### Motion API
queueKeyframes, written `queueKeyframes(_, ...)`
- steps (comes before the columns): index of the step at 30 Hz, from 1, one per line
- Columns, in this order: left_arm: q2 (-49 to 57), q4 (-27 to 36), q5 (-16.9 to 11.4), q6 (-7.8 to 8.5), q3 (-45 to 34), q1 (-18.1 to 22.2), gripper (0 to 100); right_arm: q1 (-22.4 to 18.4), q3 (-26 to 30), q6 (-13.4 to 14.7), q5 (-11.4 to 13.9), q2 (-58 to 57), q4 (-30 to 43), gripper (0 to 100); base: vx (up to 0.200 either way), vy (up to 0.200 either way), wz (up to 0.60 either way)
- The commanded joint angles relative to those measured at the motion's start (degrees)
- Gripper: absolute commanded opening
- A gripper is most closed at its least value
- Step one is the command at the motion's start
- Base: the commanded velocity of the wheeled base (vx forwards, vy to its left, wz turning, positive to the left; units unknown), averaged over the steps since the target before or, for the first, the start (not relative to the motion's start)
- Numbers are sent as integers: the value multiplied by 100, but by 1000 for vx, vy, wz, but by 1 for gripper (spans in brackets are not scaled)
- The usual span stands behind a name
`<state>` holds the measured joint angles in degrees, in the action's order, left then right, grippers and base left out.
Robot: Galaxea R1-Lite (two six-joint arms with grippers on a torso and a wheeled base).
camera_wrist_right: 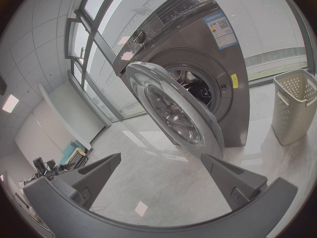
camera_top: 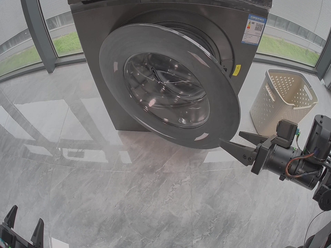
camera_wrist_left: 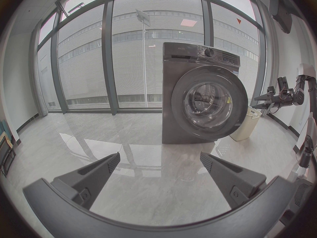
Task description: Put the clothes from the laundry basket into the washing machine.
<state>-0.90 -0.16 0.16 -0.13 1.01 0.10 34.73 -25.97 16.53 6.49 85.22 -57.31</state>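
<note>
Head view, right gripper (camera_top: 230,137) wide open, empty

- Washing machine door (camera_top: 165,86) hangs open at 12 o'clock in the head view and blocks the drum mouth (camera_wrist_right: 194,86) from the front.
- There is a gap into the drum past the door's 2 o'clock edge.
- Right gripper (camera_top: 230,137), fingers apart, is just beside the door rim at 4 o'clock.
- Laundry basket (camera_top: 286,97) at 3 o'clock is open-topped and near the machine.
- Floor (camera_top: 120,197) from 6 to 9 o'clock gives wide room to pass.
</note>
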Motion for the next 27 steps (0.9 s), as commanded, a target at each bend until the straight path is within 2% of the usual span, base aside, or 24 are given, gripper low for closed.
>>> queueKeyframes(1,81,-2,2,-13,-92,-1,100,-1,-146,8,2,152,0,100,0,0,0)
queueKeyframes(7,81,-2,2,-13,-92,-1,100,-168,-400,17,-121,355,-8,100,0,0,0)
queueKeyframes(9,81,-2,2,-13,-92,-1,100,-309,-515,8,-235,381,-8,100,0,0,0)
queueKeyframes(10,81,-2,2,-4,-92,-1,100,-538,-699,8,-332,390,-8,100,0,0,0)
queueKeyframes(12,81,-2,2,-4,-92,-1,100,-705,-796,8,-385,390,0,100,0,0,0)
queueKeyframes(19,81,-2,2,5,-92,-1,100,-669,-295,-89,-429,390,0,100,0,0,0)
queueKeyframes(27,81,-2,-7,5,-92,-1,100,-538,-251,-133,-420,390,-8,100,0,0,0)
